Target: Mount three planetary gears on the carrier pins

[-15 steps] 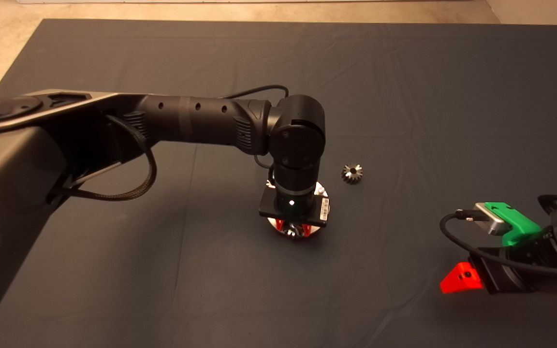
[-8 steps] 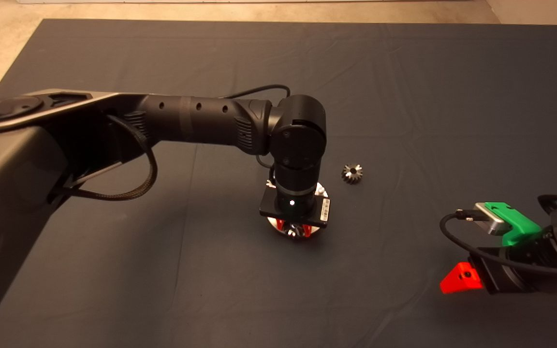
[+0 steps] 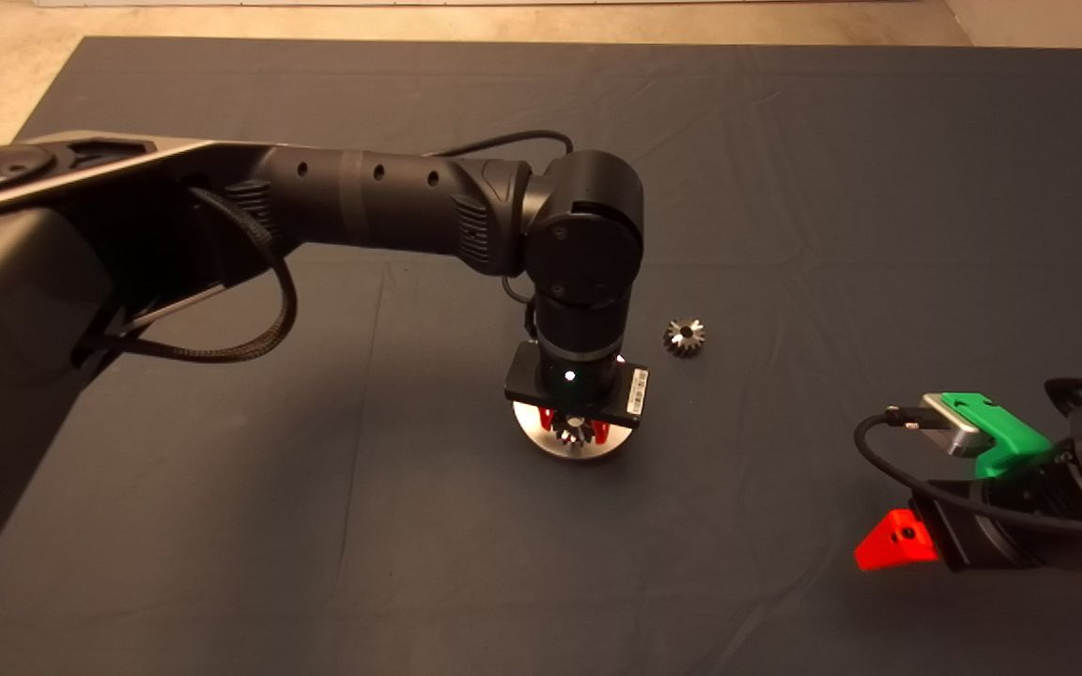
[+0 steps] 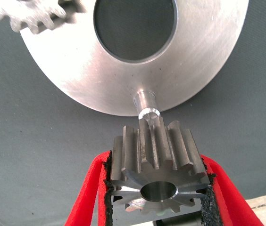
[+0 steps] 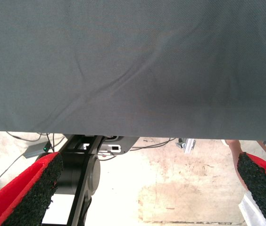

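Note:
My left gripper (image 4: pixel 157 162) is shut on a planetary gear (image 4: pixel 163 141), a small silvery toothed wheel with a centre hole. It hangs just above one bare carrier pin (image 4: pixel 146 102) near the rim of the round silver disc (image 4: pixel 90 80), slightly off to its side. Another gear (image 4: pixel 27 14) sits at the disc's far rim, blurred. In the head view the left gripper (image 3: pixel 575 432) hovers over the disc (image 3: pixel 541 434) at mid-mat. A loose gear (image 3: pixel 684 337) lies on the mat to the right of the disc. My right gripper (image 3: pixel 898 545) is parked at the lower right, open.
The dark mat (image 3: pixel 785 188) is wrinkled and covers the table. The left arm (image 3: pixel 381 207) reaches across from the left edge. The right wrist view shows the mat's edge (image 5: pixel 133 131) with bare floor and cables beyond it.
The left arm has lifted a little with the gear still between its fingers, so more of the disc's front shows. The loose gear and right arm have not moved.

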